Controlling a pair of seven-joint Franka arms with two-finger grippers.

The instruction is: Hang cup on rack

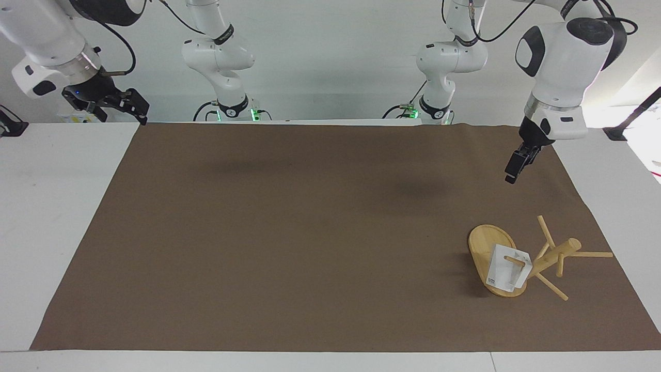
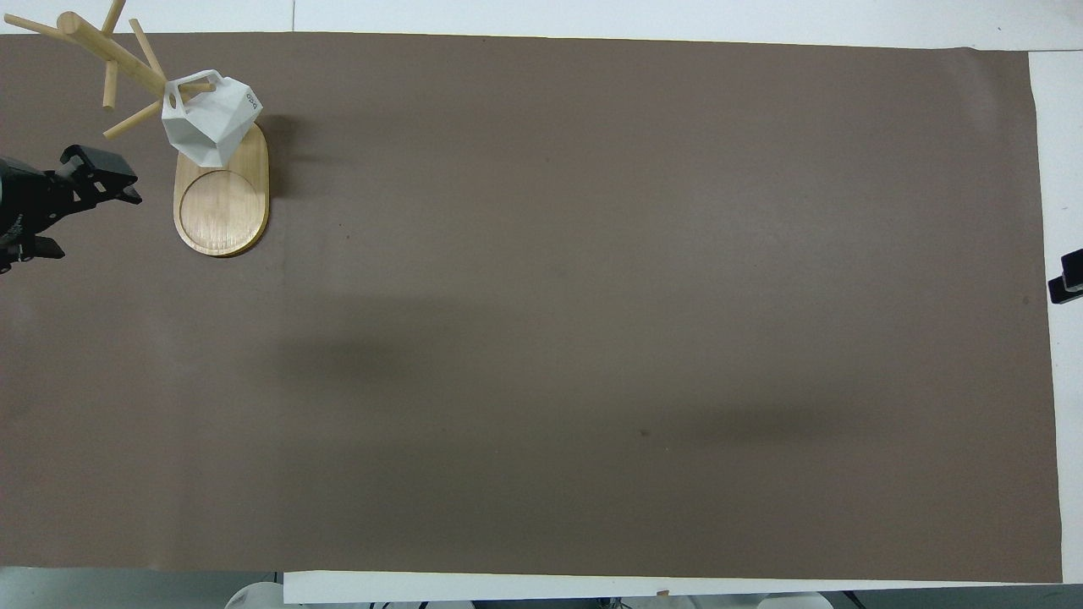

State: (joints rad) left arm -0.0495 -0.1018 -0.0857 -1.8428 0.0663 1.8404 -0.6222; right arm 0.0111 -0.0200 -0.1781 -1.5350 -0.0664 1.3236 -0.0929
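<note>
The white faceted cup (image 1: 503, 271) hangs by its handle on a low peg of the bamboo rack (image 1: 560, 250), over the rack's oval base (image 1: 483, 243). Nothing holds it. In the overhead view the cup (image 2: 211, 118) sits at the end of the base (image 2: 222, 203) farther from the robots. The rack stands toward the left arm's end of the table. My left gripper (image 1: 511, 174) is open and empty, raised well clear of the rack; it also shows in the overhead view (image 2: 101, 173). My right gripper (image 1: 135, 106) waits, open and empty, at the right arm's end of the table.
A brown mat (image 1: 310, 232) covers most of the white table (image 1: 51, 206). Only the rack and cup stand on it. The right gripper's tip (image 2: 1068, 286) shows at the edge of the overhead view.
</note>
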